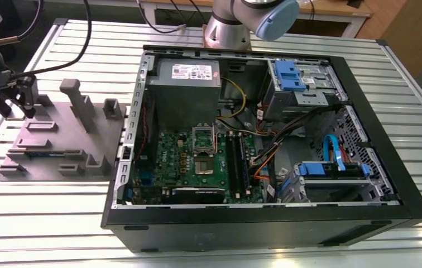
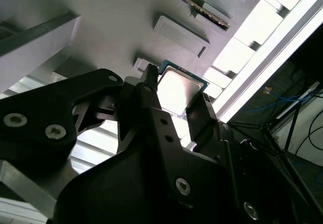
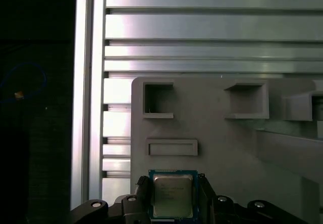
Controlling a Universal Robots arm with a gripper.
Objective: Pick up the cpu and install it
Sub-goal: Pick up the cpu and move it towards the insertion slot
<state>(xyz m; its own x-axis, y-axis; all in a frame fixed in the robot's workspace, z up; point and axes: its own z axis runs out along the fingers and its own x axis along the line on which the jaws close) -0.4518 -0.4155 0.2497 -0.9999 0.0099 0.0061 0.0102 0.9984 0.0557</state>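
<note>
Aluminium, ribbed: surface, carrying every item listed.

Exterior view: tool, black, hung low over a fixture block of grey matt plastic, moulded with square pockets and upright posts. Well apart from the tool lay a black computer case, open. Inside it was a green motherboard whose square socket appeared unfilled.

Second wrist view: cpu, small flat square with a bright metal top on a blue-green rim. It sat between the tool's two dark fingers, which pressed on opposite edges, so the tool was closed on the cpu. The fixture block lay directly beneath.

First wrist view: cpu squarely between the fingers, its lid smooth and faintly reflective. Shallow rectangular recesses in the block lay beyond the tool.

Step judged: pick-up, with the grasp made and installing not yet done. The carry would call for a level hold and square alignment with the socket, since the thin edges offer little purchase.
</note>
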